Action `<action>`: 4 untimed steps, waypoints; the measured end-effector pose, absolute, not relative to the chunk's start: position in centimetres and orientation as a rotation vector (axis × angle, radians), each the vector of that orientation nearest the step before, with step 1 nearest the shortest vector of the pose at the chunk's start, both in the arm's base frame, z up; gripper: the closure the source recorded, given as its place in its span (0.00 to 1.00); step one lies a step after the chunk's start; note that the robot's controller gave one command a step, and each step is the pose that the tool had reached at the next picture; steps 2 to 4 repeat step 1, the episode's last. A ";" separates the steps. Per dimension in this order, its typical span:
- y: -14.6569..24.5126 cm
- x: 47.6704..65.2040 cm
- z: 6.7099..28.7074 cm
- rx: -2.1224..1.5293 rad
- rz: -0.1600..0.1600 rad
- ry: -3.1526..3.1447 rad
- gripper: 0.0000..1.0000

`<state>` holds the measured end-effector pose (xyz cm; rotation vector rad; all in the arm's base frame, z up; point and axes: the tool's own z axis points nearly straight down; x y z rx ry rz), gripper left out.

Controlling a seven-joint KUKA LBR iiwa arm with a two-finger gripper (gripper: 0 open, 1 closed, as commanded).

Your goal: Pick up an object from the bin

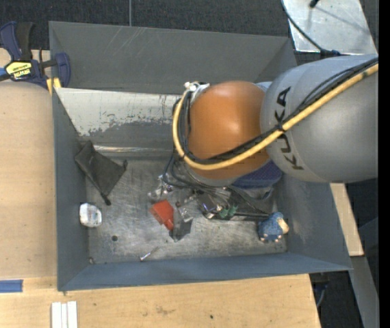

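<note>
My gripper (pixel 183 219) is low in the middle of the bin, under the arm's orange cover. A small red object (pixel 161 212) lies on the bin floor right against its left side, touching or nearly touching it. Whether the red object is between the gripper's parts I cannot tell. A green-and-dark item (pixel 228 212) lies just to the right of the gripper, partly hidden by the arm.
A dark grey folded piece (pixel 100 169) leans at the back left. A small white object (pixel 90 214) sits near the left wall. A blue and yellow toy (pixel 272 227) lies at the front right. A small screw (pixel 145 255) lies near the front wall.
</note>
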<state>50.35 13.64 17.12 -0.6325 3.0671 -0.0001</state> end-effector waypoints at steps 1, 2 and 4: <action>13.8 50.7 24.5 -0.616 0.001 3.068 1.00; 13.8 50.7 24.5 -0.616 0.001 3.068 1.00; 13.8 50.7 24.5 -0.616 0.001 3.068 1.00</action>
